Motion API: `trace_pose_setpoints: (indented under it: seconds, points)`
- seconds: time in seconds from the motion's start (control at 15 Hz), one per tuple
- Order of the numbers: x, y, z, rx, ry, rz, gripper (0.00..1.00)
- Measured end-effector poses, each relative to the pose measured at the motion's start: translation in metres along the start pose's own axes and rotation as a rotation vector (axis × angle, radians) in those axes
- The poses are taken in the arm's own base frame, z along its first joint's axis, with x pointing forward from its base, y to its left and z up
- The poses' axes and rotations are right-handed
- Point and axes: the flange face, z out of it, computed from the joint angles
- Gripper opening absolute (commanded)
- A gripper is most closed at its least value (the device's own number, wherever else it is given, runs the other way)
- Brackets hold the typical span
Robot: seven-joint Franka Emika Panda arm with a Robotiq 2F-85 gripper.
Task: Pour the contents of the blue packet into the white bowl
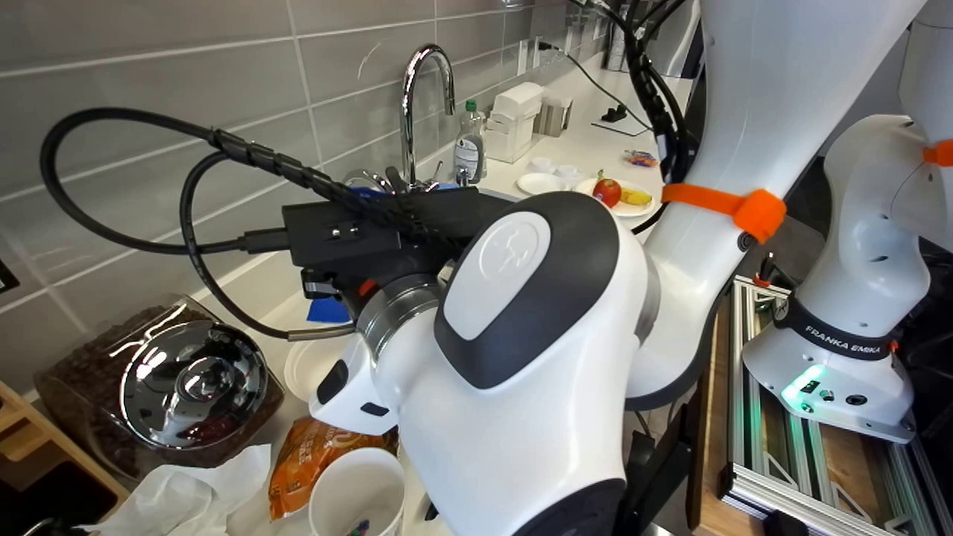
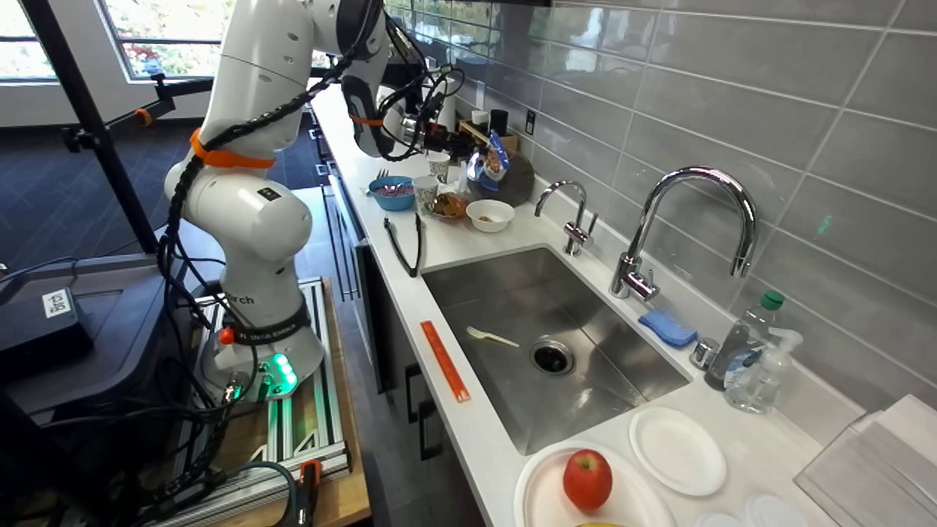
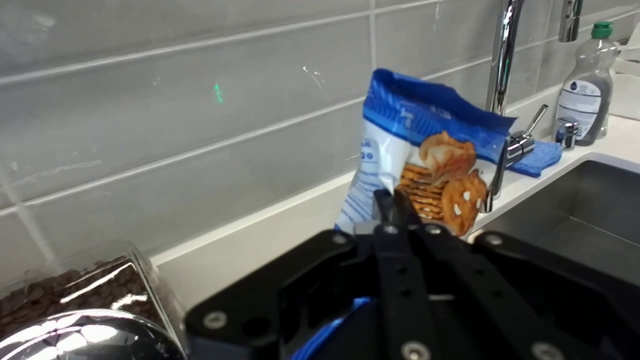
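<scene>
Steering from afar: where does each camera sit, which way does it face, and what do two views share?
Exterior view: beside the arm, facing along the tiled wall toward the apple; arm and base show.
Exterior view: near the apple, looking across the sink toward the white bowl; arm and base show.
Wrist view: behind the pincer, facing the tiled wall past the blue packet; of the robot, just the pincer gripping it.
Both exterior views share apple and base, facing roughly opposite ways.

Wrist view: tight, along pincer at packet. In an exterior view: arm close, table behind. In an exterior view: down over sink, arm farther. Both exterior views share arm, apple.
</scene>
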Motion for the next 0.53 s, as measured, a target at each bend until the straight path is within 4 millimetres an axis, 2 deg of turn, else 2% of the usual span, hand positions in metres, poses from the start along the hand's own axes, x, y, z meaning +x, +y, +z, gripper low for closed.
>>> trace_pose_setpoints:
  seconds: [0.53]
  points:
    - [-0.0003,0.0002,-0.0021,-0.001,0.001,0.001,0.00]
